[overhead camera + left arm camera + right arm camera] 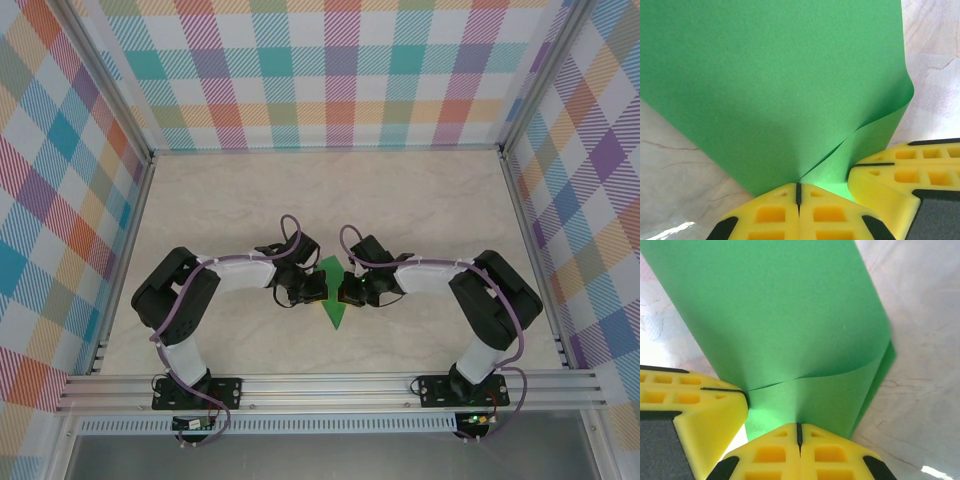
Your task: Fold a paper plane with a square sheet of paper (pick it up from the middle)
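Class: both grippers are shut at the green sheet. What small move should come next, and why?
Probably press the bend flat: the square sheet of paper is doubled over, its fold rounded and uncreased, with the left gripper and right gripper apparently shut on it.

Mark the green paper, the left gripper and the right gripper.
green paper (770,85), left wrist view, middle of its green face.
left gripper (798,192), left wrist view, seam between its shut yellow fingertips.
right gripper (799,432), right wrist view, seam between its shut yellow fingertips.
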Tool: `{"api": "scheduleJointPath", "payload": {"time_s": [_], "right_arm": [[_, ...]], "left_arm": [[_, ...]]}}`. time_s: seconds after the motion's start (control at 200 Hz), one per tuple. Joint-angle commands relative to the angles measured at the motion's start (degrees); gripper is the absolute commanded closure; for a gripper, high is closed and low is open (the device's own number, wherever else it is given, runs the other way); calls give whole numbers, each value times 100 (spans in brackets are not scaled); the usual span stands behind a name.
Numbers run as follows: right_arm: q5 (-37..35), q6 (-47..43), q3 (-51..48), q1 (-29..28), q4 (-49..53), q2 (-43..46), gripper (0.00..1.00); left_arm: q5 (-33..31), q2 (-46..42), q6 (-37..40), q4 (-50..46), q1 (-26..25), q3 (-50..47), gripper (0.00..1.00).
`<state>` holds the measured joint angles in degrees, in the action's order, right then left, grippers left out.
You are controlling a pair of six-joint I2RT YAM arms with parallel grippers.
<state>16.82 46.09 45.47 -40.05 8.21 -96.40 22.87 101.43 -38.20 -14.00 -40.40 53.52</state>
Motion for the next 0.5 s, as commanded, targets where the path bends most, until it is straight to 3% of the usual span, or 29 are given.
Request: {"api": "scheduleJointPath", "payload": {"time_s": [0.0, 0.16, 0.495], "right_arm": [[-433, 25, -75, 75, 122, -64, 100], [-28, -130, 185, 85, -13, 27, 100], [131, -153, 47, 378, -354, -332, 100]], "left_arm": [[-474, 302, 83, -783, -39, -77, 100], [-499, 338, 84, -814, -39, -63, 100], [-529, 387, 90, -841, -46, -52, 100]]}}
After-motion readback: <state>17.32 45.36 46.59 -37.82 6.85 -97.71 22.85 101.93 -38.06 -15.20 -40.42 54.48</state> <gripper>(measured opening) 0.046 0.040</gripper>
